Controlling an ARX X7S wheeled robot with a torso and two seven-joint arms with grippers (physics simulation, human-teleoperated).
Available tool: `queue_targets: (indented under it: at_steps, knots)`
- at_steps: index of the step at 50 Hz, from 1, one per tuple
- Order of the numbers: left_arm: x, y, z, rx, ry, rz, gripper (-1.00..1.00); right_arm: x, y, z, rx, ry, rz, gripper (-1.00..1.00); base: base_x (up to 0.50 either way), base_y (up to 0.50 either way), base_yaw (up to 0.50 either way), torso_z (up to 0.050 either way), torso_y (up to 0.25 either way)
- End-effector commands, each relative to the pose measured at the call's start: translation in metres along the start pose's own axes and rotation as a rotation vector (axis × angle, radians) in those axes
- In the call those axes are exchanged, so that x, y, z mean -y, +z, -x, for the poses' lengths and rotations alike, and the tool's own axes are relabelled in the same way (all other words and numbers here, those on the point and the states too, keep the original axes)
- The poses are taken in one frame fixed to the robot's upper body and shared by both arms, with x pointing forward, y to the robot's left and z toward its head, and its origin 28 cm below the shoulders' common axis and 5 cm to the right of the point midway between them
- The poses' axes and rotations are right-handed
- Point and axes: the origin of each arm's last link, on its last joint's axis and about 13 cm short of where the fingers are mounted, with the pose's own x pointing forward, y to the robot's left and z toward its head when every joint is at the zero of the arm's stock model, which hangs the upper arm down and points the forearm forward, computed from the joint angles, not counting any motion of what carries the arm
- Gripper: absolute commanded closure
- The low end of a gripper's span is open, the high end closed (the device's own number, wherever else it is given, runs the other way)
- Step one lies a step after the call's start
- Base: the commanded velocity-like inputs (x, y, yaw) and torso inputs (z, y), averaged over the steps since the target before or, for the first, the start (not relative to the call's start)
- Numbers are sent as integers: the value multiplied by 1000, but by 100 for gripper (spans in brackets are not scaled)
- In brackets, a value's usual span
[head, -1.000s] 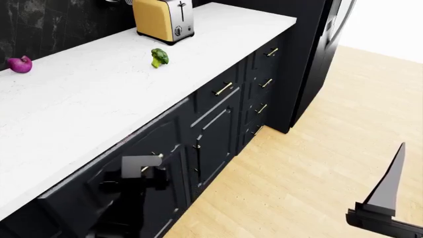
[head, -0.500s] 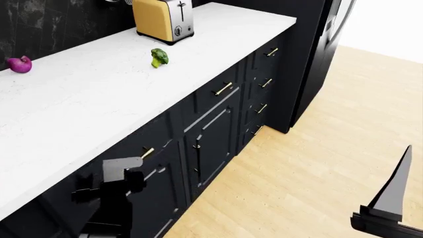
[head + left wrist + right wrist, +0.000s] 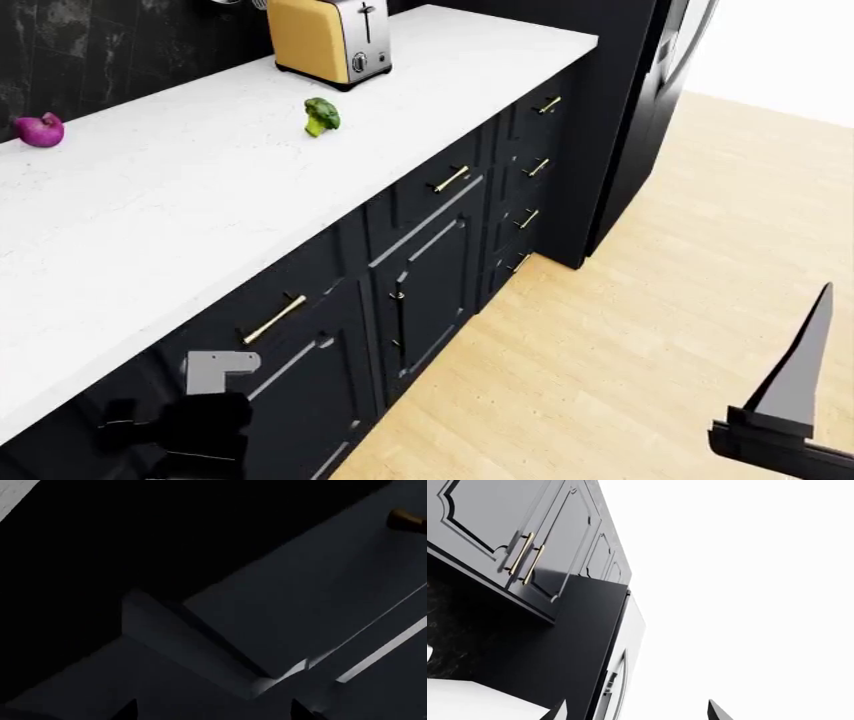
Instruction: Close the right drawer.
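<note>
Bright, even simulator light fills the head view; the white table is almost blown out and casts only faint shadows. Glossy black cabinet fronts carry soft reflections. The left wrist view is very dim, nearly black, with thin pale glints. The right wrist view is mostly overexposed white. Most of it is sharp, but the left wrist view is blurry.

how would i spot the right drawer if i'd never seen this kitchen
Start at the white countertop and look at the black cabinet fronts just under its near stretch. The right drawer is the wide front there, carrying one long horizontal brass bar handle, unlike the narrow stacked drawers beside the fridge.
</note>
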Motion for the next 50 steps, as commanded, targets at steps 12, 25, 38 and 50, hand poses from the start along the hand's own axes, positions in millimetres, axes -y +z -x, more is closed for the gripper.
queue_targets:
  at_steps: [12,25,38,50]
  knots:
    - [-9,6,-9,92,184,103,-100,-2,-2,5,-9,-1,6,-100,0,0,0,0,0]
    - [-15,25,-14,137,308,158,-100,-3,-3,9,-14,-3,6,-100,0,0,0,0,1]
    - [-18,28,-15,70,307,141,-100,1,-2,8,-9,-7,8,-100,0,0,0,0,1]
    - [-17,31,-15,51,288,137,-100,3,-1,7,-3,-8,10,-100,0,0,0,0,2]
